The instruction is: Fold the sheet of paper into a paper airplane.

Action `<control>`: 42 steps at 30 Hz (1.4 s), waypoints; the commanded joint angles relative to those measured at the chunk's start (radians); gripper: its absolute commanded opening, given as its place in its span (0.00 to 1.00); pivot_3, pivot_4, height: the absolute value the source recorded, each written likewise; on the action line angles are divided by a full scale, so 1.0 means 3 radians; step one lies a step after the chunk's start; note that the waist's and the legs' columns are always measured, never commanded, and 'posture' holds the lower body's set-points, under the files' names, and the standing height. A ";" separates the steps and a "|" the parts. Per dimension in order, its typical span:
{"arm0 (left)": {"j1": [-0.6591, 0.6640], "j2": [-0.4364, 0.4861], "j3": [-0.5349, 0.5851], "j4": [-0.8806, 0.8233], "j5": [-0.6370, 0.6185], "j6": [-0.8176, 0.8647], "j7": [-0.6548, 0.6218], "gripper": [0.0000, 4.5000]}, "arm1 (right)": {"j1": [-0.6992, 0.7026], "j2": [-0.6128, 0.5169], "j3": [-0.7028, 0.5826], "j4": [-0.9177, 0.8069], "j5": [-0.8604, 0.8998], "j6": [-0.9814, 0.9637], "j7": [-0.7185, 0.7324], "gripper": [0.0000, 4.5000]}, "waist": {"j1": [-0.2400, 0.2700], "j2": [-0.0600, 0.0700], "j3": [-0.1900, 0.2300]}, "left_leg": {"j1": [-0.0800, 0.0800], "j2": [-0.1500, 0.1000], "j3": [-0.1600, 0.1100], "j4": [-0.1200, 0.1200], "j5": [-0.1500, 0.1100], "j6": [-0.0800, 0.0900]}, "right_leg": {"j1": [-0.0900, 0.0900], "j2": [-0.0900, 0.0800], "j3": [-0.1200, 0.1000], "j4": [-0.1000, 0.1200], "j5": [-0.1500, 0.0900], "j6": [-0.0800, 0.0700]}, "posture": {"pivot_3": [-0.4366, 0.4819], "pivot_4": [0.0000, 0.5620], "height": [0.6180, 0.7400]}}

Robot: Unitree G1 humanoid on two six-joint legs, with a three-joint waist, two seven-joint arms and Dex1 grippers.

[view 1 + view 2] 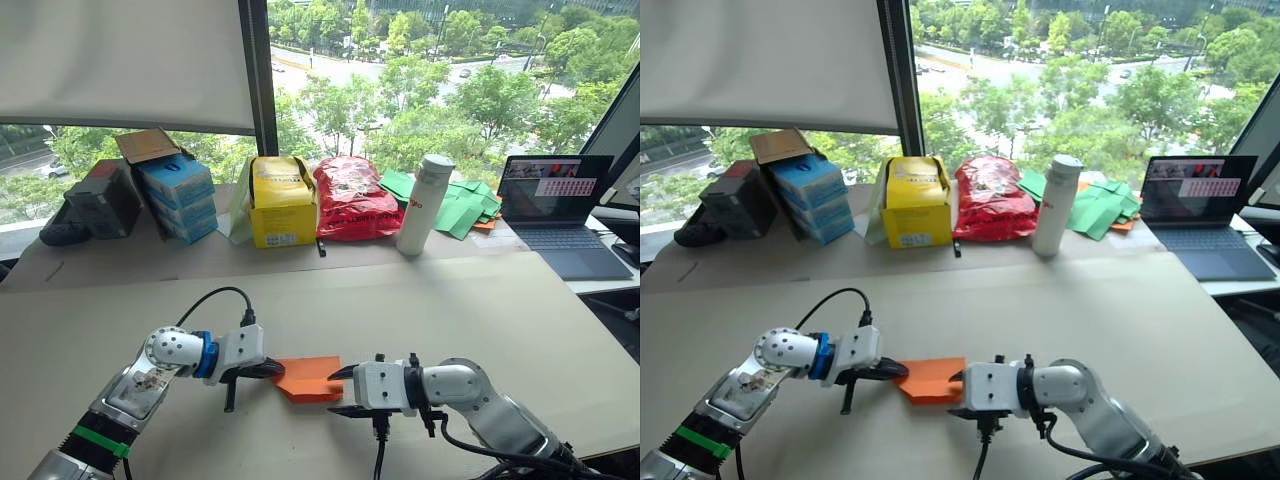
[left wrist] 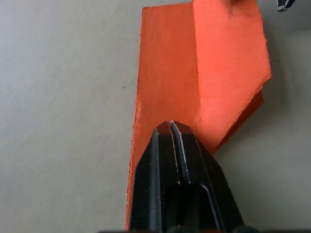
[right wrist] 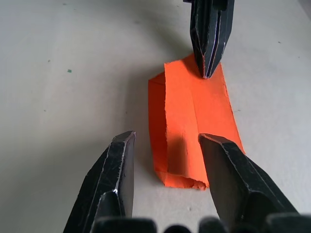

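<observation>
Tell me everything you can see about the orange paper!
The sheet of paper is thin and bright orange, folded into layered flaps with a long crease and one angled end. It lies flat on the pale table, between the two arms. The left gripper, jaws shut, presses its tip on one end. The right gripper has its jaws partly open around the other end, without gripping it.
</observation>
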 commanded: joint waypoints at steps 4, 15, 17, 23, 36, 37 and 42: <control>0.0113 0.0006 -0.0070 0.0489 0.0229 -0.0305 0.0068 0.00 | -0.0104 0.0117 -0.0050 0.0056 -0.0040 -0.0095 -0.0045 0.51 | -0.0002 0.0007 -0.0005 | 0.0003 0.0000 0.0000 -0.0001 0.0000 -0.0001 | 0.0002 0.0000 0.0000 0.0001 0.0000 0.0000 | 0.48 0.27 1.00; 0.0100 -0.0038 -0.0108 0.0825 0.0269 -0.0676 0.0099 0.00 | -0.0147 0.0156 -0.0050 0.0116 -0.0009 -0.0047 0.0005 0.01 | -0.0013 0.0009 -0.0006 | 0.0051 0.0002 -0.0001 -0.0009 -0.0002 0.0004 | 0.0049 0.0001 -0.0004 -0.0008 -0.0002 0.0002 | 0.48 0.27 1.00; 0.0098 -0.0048 -0.0121 0.0848 0.0279 -0.0719 0.0095 0.00 | -0.0188 0.0196 -0.0066 0.0146 0.0039 0.0034 0.0021 0.01 | -0.0014 0.0009 -0.0006 | 0.0051 0.0002 0.0000 -0.0009 -0.0002 0.0004 | 0.0048 0.0001 -0.0005 -0.0007 -0.0002 0.0002 | 0.48 0.27 1.00; 0.0077 -0.0048 -0.0127 0.0762 0.0260 -0.0690 0.0074 0.00 | -0.0368 0.0328 -0.0100 0.0315 0.0087 0.0423 0.0036 0.01 | -0.0017 0.0010 -0.0006 | 0.0051 0.0002 -0.0001 -0.0009 -0.0002 0.0004 | 0.0048 0.0001 -0.0004 -0.0006 -0.0002 0.0002 | 0.48 0.27 1.00; 0.0038 -0.0032 -0.0072 0.0639 0.0232 -0.0598 0.0097 0.00 | -0.0638 0.0479 -0.0029 0.0771 -0.0049 0.0757 0.0025 0.01 | -0.0018 0.0010 -0.0006 | 0.0050 0.0002 -0.0001 -0.0009 -0.0003 0.0004 | 0.0046 0.0000 -0.0004 -0.0006 -0.0001 0.0001 | 0.48 0.27 1.00; 0.0036 -0.0022 -0.0056 0.0591 0.0217 -0.0569 0.0100 0.00 | -0.0635 0.0475 -0.0006 0.0791 -0.0068 0.0759 0.0025 0.01 | -0.0018 0.0010 -0.0006 | 0.0050 0.0002 -0.0001 -0.0009 -0.0003 0.0004 | 0.0046 0.0000 -0.0004 -0.0006 -0.0001 0.0001 | 0.48 0.27 1.00; -0.0005 0.0043 0.0132 0.0029 -0.0076 -0.0169 0.0047 0.00 | -0.0618 0.0498 0.0067 0.0818 -0.0091 0.0892 0.0026 0.01 | -0.0024 0.0010 -0.0006 | 0.0048 0.0002 -0.0001 -0.0009 -0.0003 0.0005 | 0.0045 0.0001 -0.0004 -0.0007 -0.0002 0.0002 | 0.48 0.27 1.00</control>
